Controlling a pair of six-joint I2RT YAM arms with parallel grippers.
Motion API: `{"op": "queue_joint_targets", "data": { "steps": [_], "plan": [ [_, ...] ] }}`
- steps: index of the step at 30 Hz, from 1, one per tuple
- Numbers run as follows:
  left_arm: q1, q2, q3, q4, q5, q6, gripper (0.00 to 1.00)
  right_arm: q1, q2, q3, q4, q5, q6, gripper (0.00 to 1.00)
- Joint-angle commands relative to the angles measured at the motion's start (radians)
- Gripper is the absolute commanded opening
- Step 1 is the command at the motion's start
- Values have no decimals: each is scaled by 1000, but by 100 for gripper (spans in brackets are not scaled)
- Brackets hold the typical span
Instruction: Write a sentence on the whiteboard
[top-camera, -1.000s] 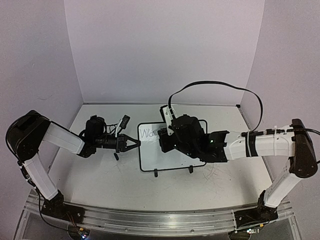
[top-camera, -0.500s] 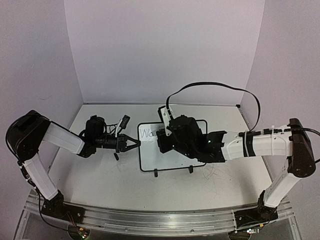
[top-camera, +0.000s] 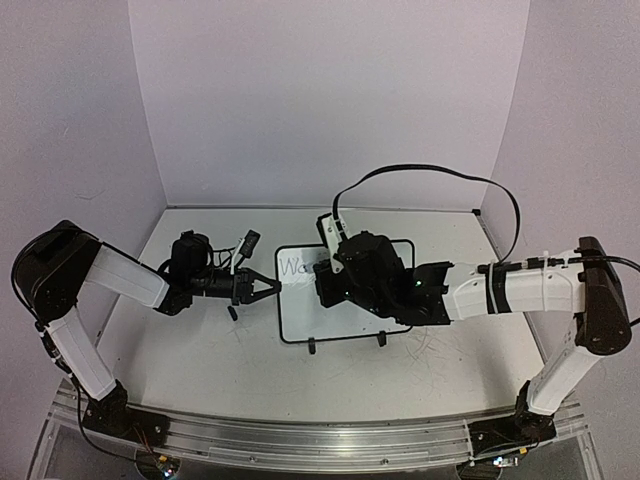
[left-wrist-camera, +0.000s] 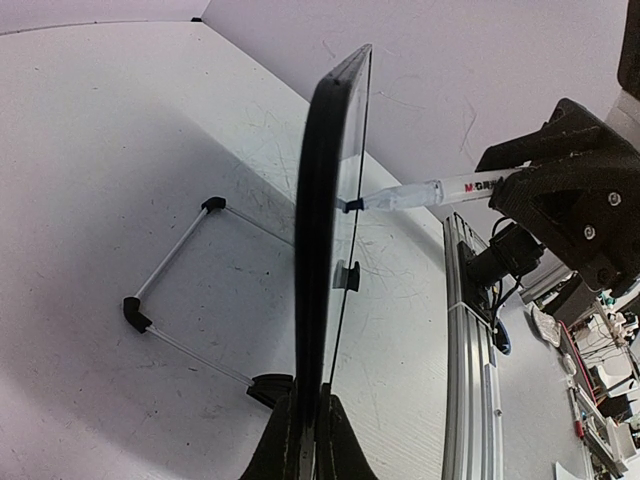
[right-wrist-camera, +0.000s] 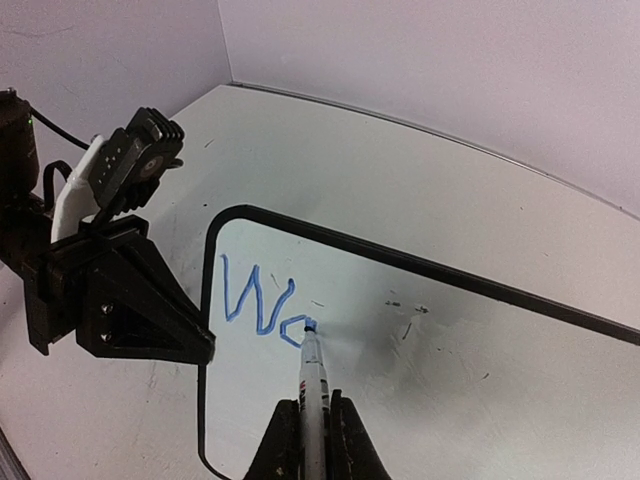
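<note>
The whiteboard (top-camera: 335, 318) stands mid-table, tilted on its feet. My left gripper (top-camera: 274, 286) is shut on its left edge; the left wrist view shows the board edge-on (left-wrist-camera: 325, 230) between my jaws (left-wrist-camera: 308, 405). My right gripper (top-camera: 322, 279) is shut on a white marker (right-wrist-camera: 313, 385) whose blue tip touches the board (right-wrist-camera: 430, 380). The sentence (right-wrist-camera: 256, 299) reads as a blue "W" and part of a following letter, at the board's upper left; it also shows in the top view (top-camera: 293, 267). The marker (left-wrist-camera: 440, 189) meets the board face in the left wrist view.
The board's wire stand (left-wrist-camera: 165, 290) rests on the scuffed tabletop behind it. Two small black feet (top-camera: 312, 347) point toward the near edge. A black cable (top-camera: 430, 170) loops above the right arm. An aluminium rail (top-camera: 320, 440) runs along the near edge.
My right gripper with the marker has shifted slightly left along the board's top line. The left gripper and the board have not moved.
</note>
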Motion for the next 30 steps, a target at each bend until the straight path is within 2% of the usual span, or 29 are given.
{"op": "queue_joint_targets", "data": {
  "steps": [1, 30],
  "plan": [
    [-15, -24, 30, -7, 42, 10, 0, -4, -13, -1, -12, 22, 21, 0],
    [-16, -22, 32, -8, 43, 10, 0, -2, -49, -37, -31, 22, 53, 0]
  ]
}}
